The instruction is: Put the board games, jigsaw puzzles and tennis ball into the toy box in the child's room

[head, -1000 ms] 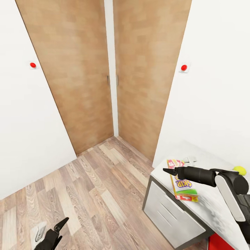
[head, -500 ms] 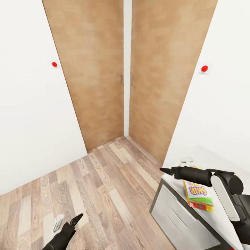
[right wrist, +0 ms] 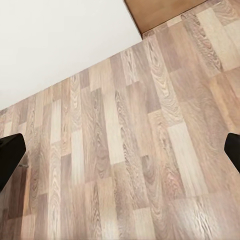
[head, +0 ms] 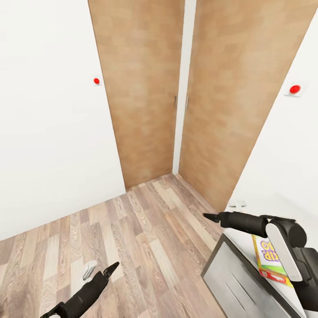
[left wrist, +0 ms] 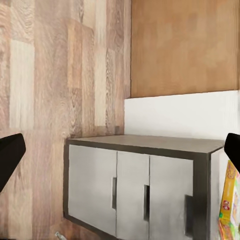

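The table (head: 242,244) shows at the lower right of the head view, with white drawer fronts below its top. A yellow-green board game (head: 269,259) lies flat on it, partly behind my right forearm. My right gripper (head: 211,217) reaches out past the table's corner over the floor, open and empty; the right wrist view has its fingertips (right wrist: 10,155) far apart above bare floorboards. My left gripper (head: 112,267) hangs low over the floor, open too. The left wrist view looks at the table's drawers (left wrist: 130,190) and an edge of the board game (left wrist: 229,200).
Two tall wooden doors (head: 176,88) meet in the corner ahead, between white walls that each carry a red button (head: 96,81). A small pale part of my left arm shows near its gripper. Another small white part belongs to my right arm.
The camera has swung left, so doors, table and board game sit further right in the picture and the ball has left it. My left arm reaches further into view.
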{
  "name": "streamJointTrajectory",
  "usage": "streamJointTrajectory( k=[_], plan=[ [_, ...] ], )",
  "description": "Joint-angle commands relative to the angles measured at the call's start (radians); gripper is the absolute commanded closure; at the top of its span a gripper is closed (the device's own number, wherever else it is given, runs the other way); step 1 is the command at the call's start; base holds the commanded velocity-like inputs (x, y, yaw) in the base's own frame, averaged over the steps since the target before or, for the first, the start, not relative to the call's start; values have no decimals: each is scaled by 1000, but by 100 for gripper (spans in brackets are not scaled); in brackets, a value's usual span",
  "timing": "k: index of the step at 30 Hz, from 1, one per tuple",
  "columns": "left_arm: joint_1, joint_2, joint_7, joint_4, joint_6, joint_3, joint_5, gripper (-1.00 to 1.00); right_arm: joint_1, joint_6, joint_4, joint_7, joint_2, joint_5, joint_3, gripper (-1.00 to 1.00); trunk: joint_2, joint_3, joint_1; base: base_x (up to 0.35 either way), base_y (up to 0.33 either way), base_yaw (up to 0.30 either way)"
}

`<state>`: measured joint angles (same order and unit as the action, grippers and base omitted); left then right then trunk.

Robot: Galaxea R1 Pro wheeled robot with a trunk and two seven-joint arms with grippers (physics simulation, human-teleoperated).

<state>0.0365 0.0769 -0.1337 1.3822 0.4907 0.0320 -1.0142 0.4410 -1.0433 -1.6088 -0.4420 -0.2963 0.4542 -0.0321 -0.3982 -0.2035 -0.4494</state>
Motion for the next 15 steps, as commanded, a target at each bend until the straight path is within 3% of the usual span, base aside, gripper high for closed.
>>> streamJointTrajectory(
  k=[1,4,7,8,10,11,15],
  plan=[
    [0,0,0,1,7,1,-4,-100,1,-4,0,-10,0,-8,-1,-100,-2,-2,-1,0,0,199],
    [-6,-31,100,54,15,-9,7,-100,1,-4,0,-7,1,-8,-1,-100,-2,-2,-1,0,0,175],
    [-8,-55,193,77,19,-11,-23,-100,1,-4,0,-6,0,-8,0,-100,-2,-2,-1,0,0,160],
    [-8,-55,193,77,19,-11,-23,-100,1,-4,0,-6,0,-8,0,-100,-2,-2,-1,0,0,159],
    [-9,-63,248,95,21,-13,-59,-100,1,-4,0,-5,0,-8,0,-100,-2,-2,-1,0,0,169],
    [-7,-69,326,140,22,-12,-121,-100,5,-4,0,-3,0,-8,0,-100,-9,-4,-4,0,0,238],
    [-5,-69,345,152,20,-1,-134,-100,7,-4,1,-3,0,-8,0,-100,-37,-16,-20,0,0,255]
  ],
)
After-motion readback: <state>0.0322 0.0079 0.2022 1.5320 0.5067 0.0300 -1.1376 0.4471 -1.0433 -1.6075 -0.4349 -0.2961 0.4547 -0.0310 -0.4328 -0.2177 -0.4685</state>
